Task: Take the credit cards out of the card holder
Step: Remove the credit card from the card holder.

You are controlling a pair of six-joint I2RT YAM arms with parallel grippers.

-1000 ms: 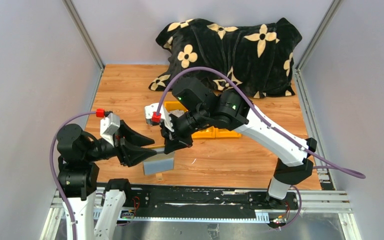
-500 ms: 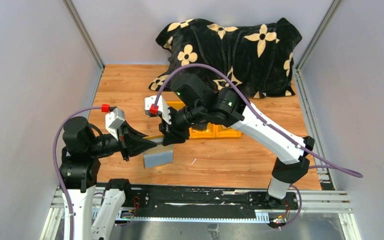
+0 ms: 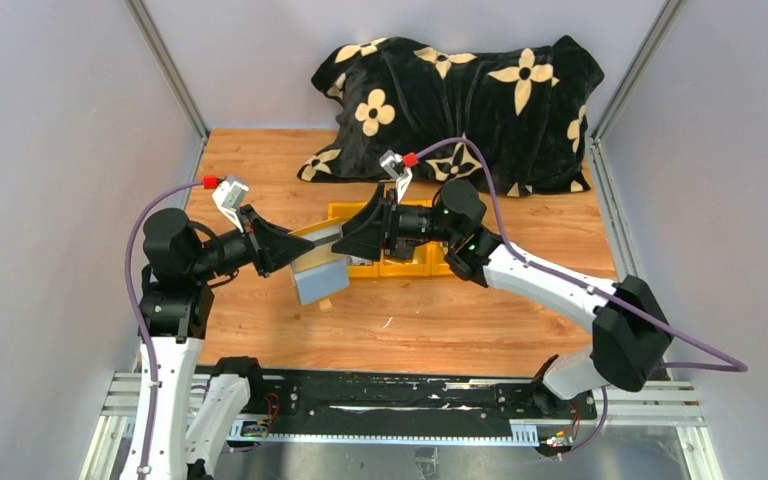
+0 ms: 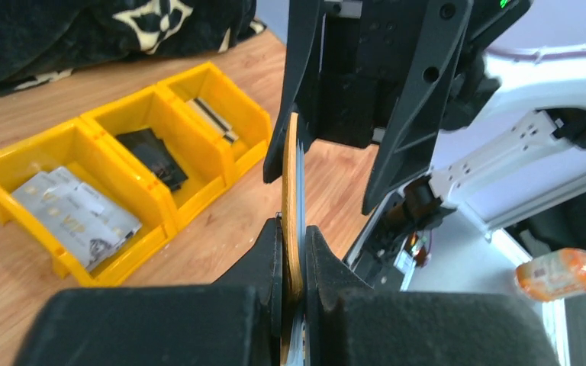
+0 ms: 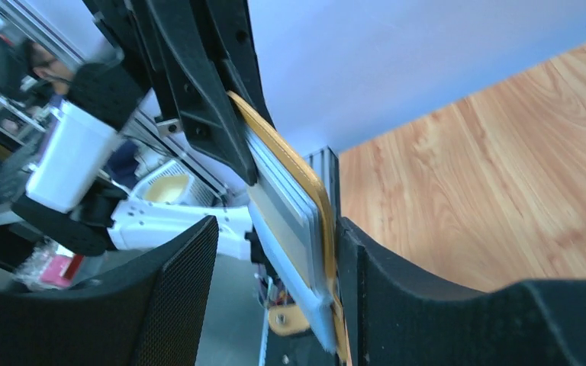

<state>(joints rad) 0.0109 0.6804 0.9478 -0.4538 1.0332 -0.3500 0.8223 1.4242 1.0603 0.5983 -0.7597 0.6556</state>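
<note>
From my console the top view gave me the layout: the left gripper [image 3: 295,250] was clenched on the card holder [image 3: 315,243], holding it up off the table [image 3: 480,310] at about 9 o'clock from the table's middle, with the grey sleeves [image 3: 320,282] hanging below the yellow leaf. The right gripper [image 3: 345,240] met it from 3 o'clock, its jaws released and straddling the holder's far end. For room to move, bare wood ran from the holder toward the near edge at 6 o'clock and out across the right half at 3 o'clock. The flowered blanket [image 3: 480,90] took up the back at 12 o'clock, and the yellow bin [image 3: 410,268] sat just behind the right gripper. The left wrist view showed what the top view hid: the holder edge-on between my clamped pads, and pale grey credit cards [image 4: 76,217] lying in the bin's nearest compartment, with a black item [image 4: 152,158] in the middle one (an orange bottle [image 4: 561,274] showed off past the table's edge). The right wrist view showed the yellow leaf right against one finger [image 5: 397,290], with a gap to the mesh-faced finger [image 5: 168,305]. I couldn't tell whether any cards sat in the sleeves.
</note>
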